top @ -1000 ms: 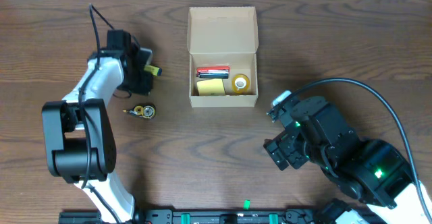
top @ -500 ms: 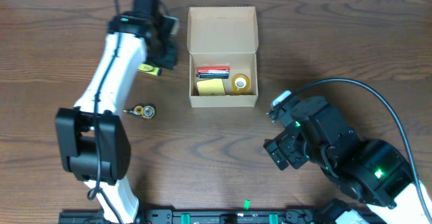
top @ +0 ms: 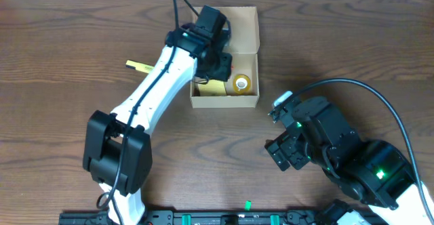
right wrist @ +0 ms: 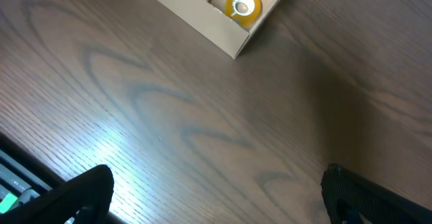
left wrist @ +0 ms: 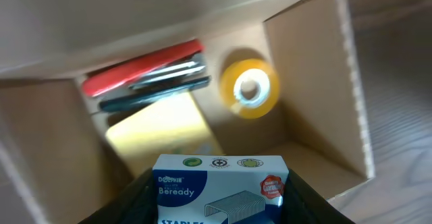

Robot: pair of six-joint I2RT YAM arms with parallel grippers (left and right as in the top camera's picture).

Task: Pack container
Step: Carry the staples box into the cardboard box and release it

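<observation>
K: Dark wood-grain worktop [top: 81, 22] shows in every view. Right arm?

M: Closest in, low right of the overhead. Right claw [right wrist: 216, 180] is released: fingers [right wrist: 84, 190] sit at opposite bottom corners of its wrist view with only bare wood between them. It's well apart from the container.

K: Where's the container?

M: Plain tan cardboard box [top: 224, 101] sits flat on the worktop beyond the right arm, about centre and toward the far half. Its top is open.

K: Contents, front to back?

M: Yellow square paper pad [left wrist: 158, 133] lies on the bottom by the near wall, left side. Yellow tape roll [left wrist: 248, 89] is just beside it on the right, hole facing up. Behind the pad are a red pen [left wrist: 145, 65] and two dark pens [left wrist: 155, 90], side by side along the far wall. The arm hides the pens from overhead.

K: Left arm?

M: White left arm [top: 156, 83] runs diagonally from near left, with the wrist over the box's left half. Left claw [left wrist: 219, 207] is clenched on a small blue-and-white staples box [left wrist: 217, 173], one black finger on each side. The staples box hangs over the opening, above the pad. It touches nothing below.

K: Anything outside the box?

M: Thin yellow strip [top: 137, 65] lies on the worktop left of the arm, apart from the box. It looks like a highlighter.

K: Lid?

M: Hinged lid flap [top: 234, 25] is swung open on the far side, farthest back.
</observation>
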